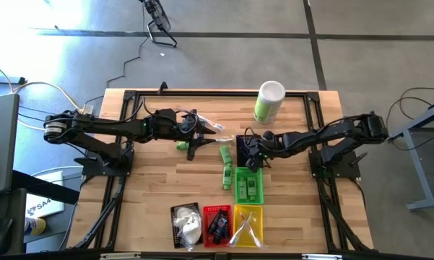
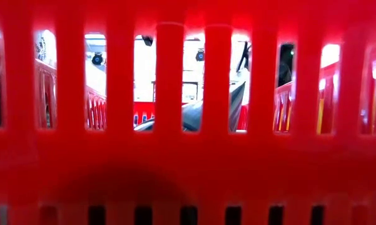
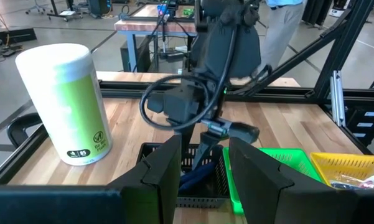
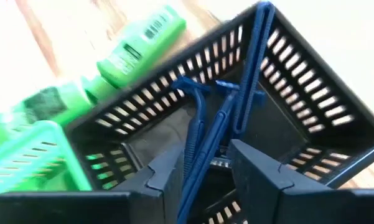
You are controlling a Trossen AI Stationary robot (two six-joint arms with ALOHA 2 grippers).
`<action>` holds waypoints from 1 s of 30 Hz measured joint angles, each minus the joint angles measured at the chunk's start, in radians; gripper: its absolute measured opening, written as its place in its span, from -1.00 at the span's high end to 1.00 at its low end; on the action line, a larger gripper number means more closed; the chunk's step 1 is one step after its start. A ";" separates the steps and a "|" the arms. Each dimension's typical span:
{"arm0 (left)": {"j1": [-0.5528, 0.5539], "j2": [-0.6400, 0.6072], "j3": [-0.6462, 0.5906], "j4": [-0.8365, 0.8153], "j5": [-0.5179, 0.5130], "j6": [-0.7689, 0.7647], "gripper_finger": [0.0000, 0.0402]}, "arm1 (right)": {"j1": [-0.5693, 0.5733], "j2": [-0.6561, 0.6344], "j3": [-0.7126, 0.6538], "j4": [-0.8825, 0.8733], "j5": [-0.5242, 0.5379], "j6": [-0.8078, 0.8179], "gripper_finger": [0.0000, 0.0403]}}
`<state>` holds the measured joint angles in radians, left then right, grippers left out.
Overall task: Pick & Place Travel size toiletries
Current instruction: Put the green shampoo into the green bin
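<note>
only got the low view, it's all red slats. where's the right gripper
Observer: The right gripper is over a black basket near the table's middle, beside the green basket.
Operator: anything in that black basket
Observer: Yes, blue razors stand in it, seen in the right wrist view, between the gripper's fingers.
Operator: is it gripping them
Observer: I cannot tell; the fingers stand either side of the handles with gaps showing.
Operator: and the left arm
Observer: The left gripper is above the table, left of the black basket, with a small green bottle on the wood by it.
</note>
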<state>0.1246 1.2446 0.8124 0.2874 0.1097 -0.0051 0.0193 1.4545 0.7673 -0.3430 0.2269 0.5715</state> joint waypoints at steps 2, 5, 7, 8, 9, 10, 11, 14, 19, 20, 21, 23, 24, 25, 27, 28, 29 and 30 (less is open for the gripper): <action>0.000 0.000 0.000 0.000 0.000 0.000 0.34 | 0.000 -0.020 0.000 0.008 -0.007 -0.015 0.44; 0.000 0.000 0.000 0.000 0.000 0.000 0.34 | 0.000 -0.056 0.000 0.009 -0.025 -0.026 0.54; 0.000 0.000 0.000 0.000 0.000 0.000 0.34 | 0.000 -0.090 0.000 0.010 -0.025 -0.042 0.61; 0.000 0.000 0.000 0.000 0.000 0.000 0.34 | 0.000 -0.107 0.000 0.012 -0.025 -0.054 0.64; 0.000 0.000 0.000 0.000 0.000 0.000 0.34 | 0.000 -0.121 0.000 0.014 -0.025 -0.068 0.67; 0.000 0.000 0.000 0.000 0.000 0.000 0.34 | 0.000 -0.136 0.000 0.019 -0.025 -0.085 0.70; 0.000 0.000 0.000 0.000 0.000 0.000 0.34 | 0.000 -0.151 0.000 0.025 -0.025 -0.105 0.72; 0.000 0.000 0.000 -0.003 0.000 0.000 0.34 | 0.000 -0.187 0.000 0.073 -0.024 -0.164 0.78; 0.000 0.000 0.000 -0.024 0.001 0.000 0.34 | 0.000 -0.205 0.000 0.224 -0.021 -0.262 0.82; 0.000 0.000 0.000 -0.033 0.001 0.000 0.34 | 0.000 -0.205 0.000 0.257 -0.023 -0.281 0.82; 0.000 0.000 0.000 -0.043 0.001 0.000 0.34 | 0.000 -0.205 0.000 0.283 -0.024 -0.296 0.82; 0.000 0.000 0.000 -0.071 0.001 0.000 0.34 | 0.000 -0.205 0.000 0.324 -0.040 -0.320 0.82; 0.000 0.000 0.000 -0.087 0.002 0.000 0.34 | 0.000 -0.205 0.000 0.332 -0.055 -0.330 0.82; 0.000 0.000 0.000 -0.107 0.001 0.000 0.34 | 0.000 -0.205 0.000 0.336 -0.070 -0.335 0.82; 0.000 0.000 0.000 -0.148 -0.013 0.000 0.34 | 0.000 -0.205 0.000 0.338 -0.092 -0.337 0.82; 0.000 0.000 0.000 -0.172 -0.035 0.001 0.34 | 0.000 -0.205 0.000 0.336 -0.098 -0.337 0.82; 0.000 0.000 0.000 -0.200 -0.060 0.002 0.34 | 0.000 -0.205 0.000 0.336 -0.101 -0.337 0.82; 0.000 0.000 0.000 -0.229 -0.087 0.002 0.34 | 0.000 -0.205 0.000 0.336 -0.100 -0.337 0.82</action>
<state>0.1244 1.2449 0.8124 0.0583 0.0225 -0.0032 0.0196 1.2499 0.7673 -0.0067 0.1265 0.2344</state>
